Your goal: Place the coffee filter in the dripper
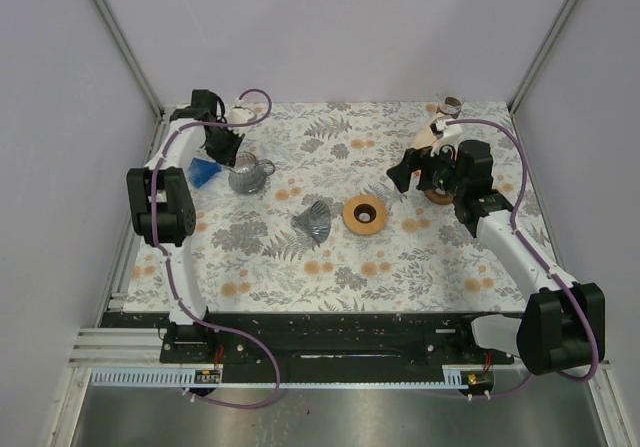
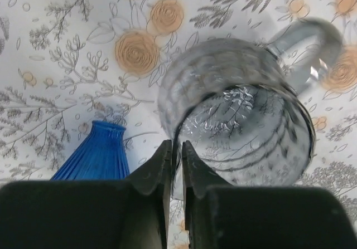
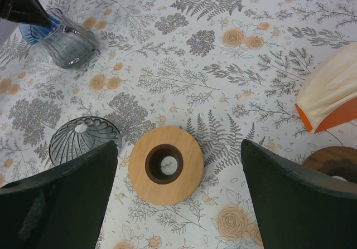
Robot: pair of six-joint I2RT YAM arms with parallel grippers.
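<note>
A clear ribbed glass jug (image 2: 240, 121) with a handle sits at the back left (image 1: 248, 174). My left gripper (image 2: 177, 144) is shut on its rim, one finger inside the glass wall and one outside. A smoky glass dripper (image 1: 313, 222) lies near the table's middle, also in the right wrist view (image 3: 83, 137). White paper coffee filters (image 3: 329, 90) rest in an orange holder at the back right (image 1: 430, 137). My right gripper (image 3: 179, 149) hangs wide open above a wooden ring (image 3: 165, 164), holding nothing.
A blue pleated cone (image 2: 97, 154) stands just left of the held jug (image 1: 205, 172). A second wooden ring (image 1: 438, 195) lies under the right arm. A small cup (image 1: 450, 104) stands in the far right corner. Frame posts and walls border the floral mat (image 1: 340, 267).
</note>
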